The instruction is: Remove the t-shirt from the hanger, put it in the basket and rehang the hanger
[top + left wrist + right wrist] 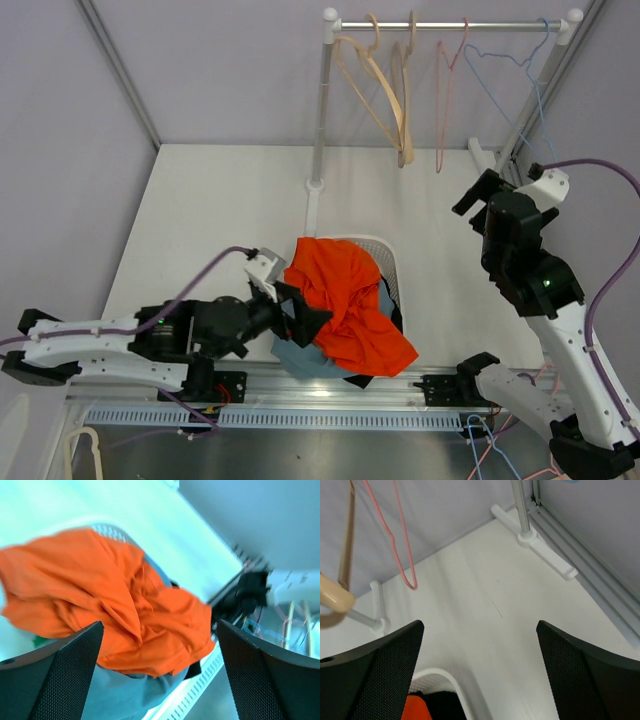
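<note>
The orange t-shirt (345, 300) lies crumpled on top of a white basket (386, 247), with no hanger in it; the left wrist view shows it (125, 610) draped over a grey-blue garment (115, 695). My left gripper (305, 312) is open at the shirt's left edge, with nothing between its fingers (160, 625). My right gripper (478, 205) hangs open above the bare table at the right (480, 624), below the rail. Bare hangers hang on the rail: wooden ones (395, 90), a pink wire one (445, 100) and a blue wire one (510, 65).
The rack's left post (320, 110) stands just behind the basket, and its right foot (540, 545) lies near the right wall. Cables trail at the front right (490, 440). A dark garment (360, 380) pokes out under the shirt at the basket's front.
</note>
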`<control>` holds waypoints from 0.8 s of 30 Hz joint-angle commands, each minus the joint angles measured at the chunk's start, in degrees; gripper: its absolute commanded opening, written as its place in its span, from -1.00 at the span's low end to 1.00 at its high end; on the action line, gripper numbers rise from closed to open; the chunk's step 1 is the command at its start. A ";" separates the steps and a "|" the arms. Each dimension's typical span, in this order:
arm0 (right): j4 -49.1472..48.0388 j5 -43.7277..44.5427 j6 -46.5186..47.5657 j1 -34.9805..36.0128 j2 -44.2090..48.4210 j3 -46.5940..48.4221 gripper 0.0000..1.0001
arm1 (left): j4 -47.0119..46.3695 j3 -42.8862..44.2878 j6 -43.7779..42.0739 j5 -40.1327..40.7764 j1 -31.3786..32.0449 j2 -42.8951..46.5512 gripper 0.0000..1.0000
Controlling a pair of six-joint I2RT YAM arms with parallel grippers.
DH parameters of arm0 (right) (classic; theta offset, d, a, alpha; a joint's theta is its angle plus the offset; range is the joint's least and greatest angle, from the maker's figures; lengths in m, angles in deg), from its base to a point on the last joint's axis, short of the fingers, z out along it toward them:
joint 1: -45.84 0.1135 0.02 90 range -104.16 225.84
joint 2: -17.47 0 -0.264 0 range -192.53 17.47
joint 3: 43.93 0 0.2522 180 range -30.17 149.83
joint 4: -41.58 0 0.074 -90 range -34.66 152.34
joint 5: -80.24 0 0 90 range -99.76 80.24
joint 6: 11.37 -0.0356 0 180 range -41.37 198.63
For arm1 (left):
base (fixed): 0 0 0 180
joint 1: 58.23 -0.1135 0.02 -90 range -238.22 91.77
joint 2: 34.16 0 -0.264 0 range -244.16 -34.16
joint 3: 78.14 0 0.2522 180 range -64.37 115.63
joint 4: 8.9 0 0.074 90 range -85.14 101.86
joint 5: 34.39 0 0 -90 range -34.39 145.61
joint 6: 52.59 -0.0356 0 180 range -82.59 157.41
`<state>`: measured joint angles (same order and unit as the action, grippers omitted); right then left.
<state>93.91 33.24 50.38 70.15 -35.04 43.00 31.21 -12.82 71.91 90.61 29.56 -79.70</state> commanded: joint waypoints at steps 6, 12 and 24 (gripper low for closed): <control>6.26 -3.62 -5.68 1.35 6.71 -7.68 0.99 | 11.43 7.69 -5.67 11.48 0.28 9.24 0.99; 5.99 -6.79 -4.45 1.44 8.48 -10.32 0.99 | 18.38 7.25 -2.60 16.32 0.28 13.71 0.99; 7.05 -7.41 -4.71 1.44 9.97 -11.99 0.99 | 22.08 4.00 0.39 17.03 0.28 19.26 0.99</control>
<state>100.92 26.00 46.25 71.29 -25.73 31.57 52.04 -8.39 71.08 106.28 29.59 -60.19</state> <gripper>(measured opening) 0.993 0.994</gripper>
